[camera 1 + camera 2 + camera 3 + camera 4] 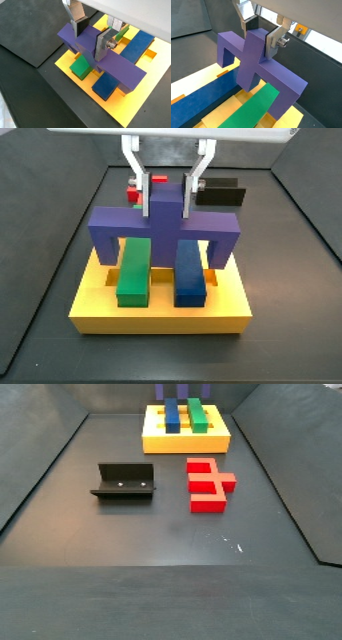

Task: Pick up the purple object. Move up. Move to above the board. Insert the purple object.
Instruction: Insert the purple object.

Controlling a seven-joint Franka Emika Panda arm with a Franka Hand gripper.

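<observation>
I counted one purple object [163, 220], one yellow board [160, 304], one green bar [134, 271] and one blue bar [190, 272] lying side by side on the board, one red stepped block [207, 484] and one dark fixture [124, 480]. The gripper [166, 186] hung over the board, its jaws clamped on the purple object's raised middle stub, and both wrist views showed a silver finger [103, 44] [275, 42] pressed flat against it. The purple object stood upright, straddling the two bars, its legs reaching down on either side of them; I could not tell whether it was fully seated. The red block and fixture sat apart on the dark floor [160, 534], walled in by dark panels.
</observation>
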